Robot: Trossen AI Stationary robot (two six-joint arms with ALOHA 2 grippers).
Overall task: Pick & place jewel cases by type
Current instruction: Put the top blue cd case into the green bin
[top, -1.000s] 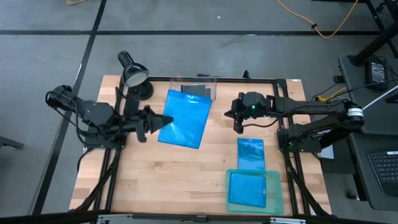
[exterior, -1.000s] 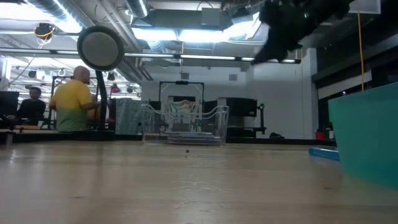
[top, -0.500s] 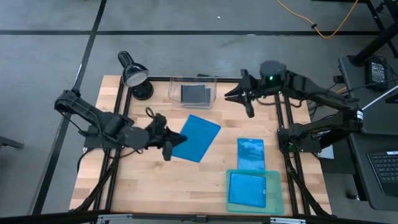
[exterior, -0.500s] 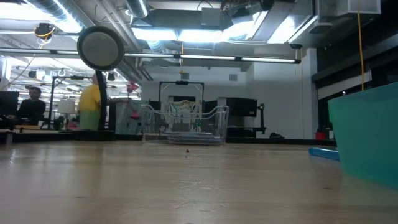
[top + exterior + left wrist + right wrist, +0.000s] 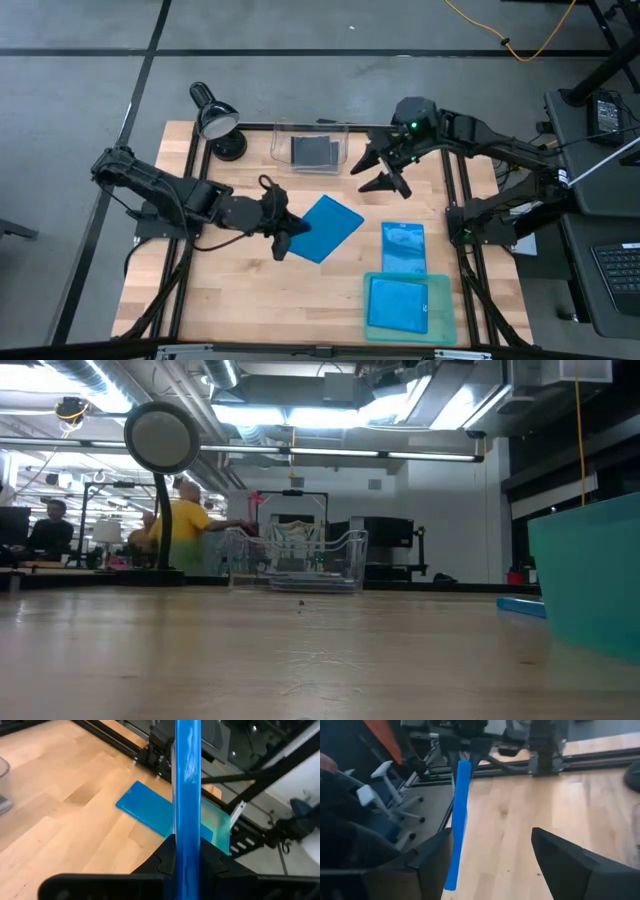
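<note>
Left gripper (image 5: pixel 284 236) clamped on 1 blue jewel case (image 5: pixel 327 228), gripping its near edge; the case is off the table, sticking out ahead of the fingers toward the right arm. Left wrist view shows it edge-on between the fingers.

Right gripper (image 5: pixel 378 172) fingers spread wide, holding nothing, up near the clear bin (image 5: pixel 311 148), which sits just to its left with grey cases (image 5: pixel 313 151) inside.

Beyond the held case: 1 blue case on the table (image 5: pixel 403 246), 1 more in the teal tray (image 5: pixel 446 320), both below the right gripper.
</note>
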